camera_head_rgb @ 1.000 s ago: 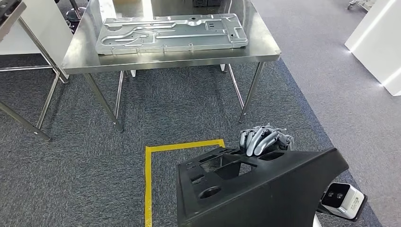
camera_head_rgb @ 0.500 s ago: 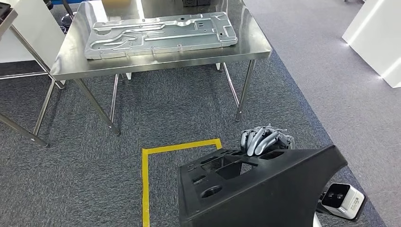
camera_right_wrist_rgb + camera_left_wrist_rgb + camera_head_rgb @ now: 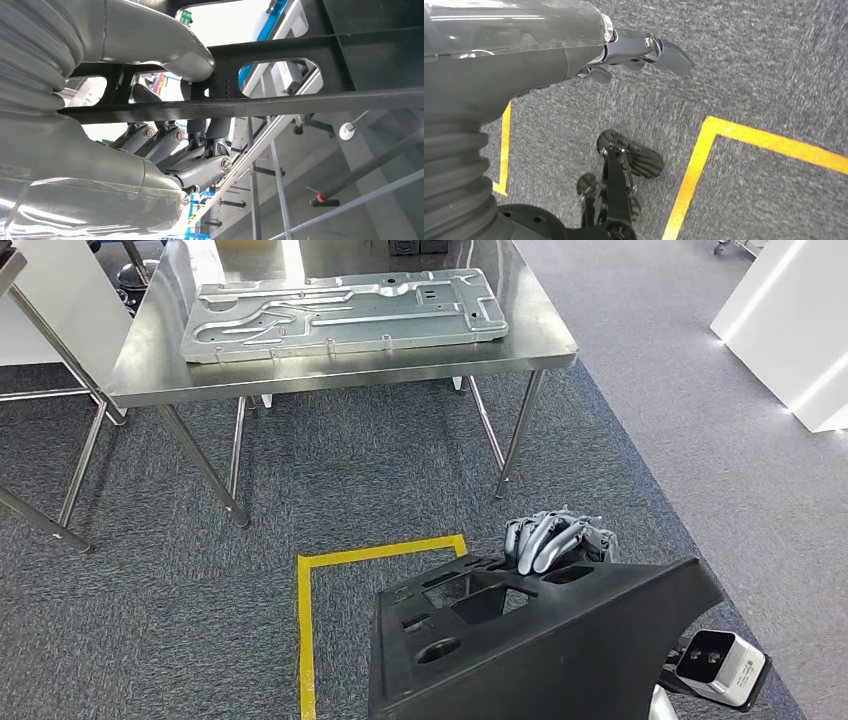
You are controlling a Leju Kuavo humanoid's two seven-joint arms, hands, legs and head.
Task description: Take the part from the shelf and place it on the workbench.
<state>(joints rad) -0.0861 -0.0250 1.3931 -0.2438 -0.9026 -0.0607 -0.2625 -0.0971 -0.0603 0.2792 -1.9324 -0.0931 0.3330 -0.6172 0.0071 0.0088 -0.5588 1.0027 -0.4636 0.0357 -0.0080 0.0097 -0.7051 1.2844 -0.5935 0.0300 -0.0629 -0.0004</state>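
A large black plastic part [image 3: 560, 640] with cut-outs fills the lower right of the head view. My right hand [image 3: 555, 538] grips its far upper edge, fingers curled over the rim. In the right wrist view those fingers [image 3: 165, 145] wrap around a black bar of the part [image 3: 250, 105]. The steel workbench [image 3: 340, 375] stands ahead across the carpet, well apart from the part. My left hand [image 3: 634, 50] hangs over the carpet with its fingers apart and holds nothing.
A long stamped metal panel [image 3: 340, 310] lies on the workbench top. Yellow floor tape [image 3: 305, 620] marks a corner on the grey carpet just ahead. Legs of another metal frame [image 3: 60, 470] stand at left, and a white unit [image 3: 790, 330] at right.
The whole picture has shifted a little, so the camera has moved; the workbench now sits slightly further left. My right hand keeps the same hold on the black part.
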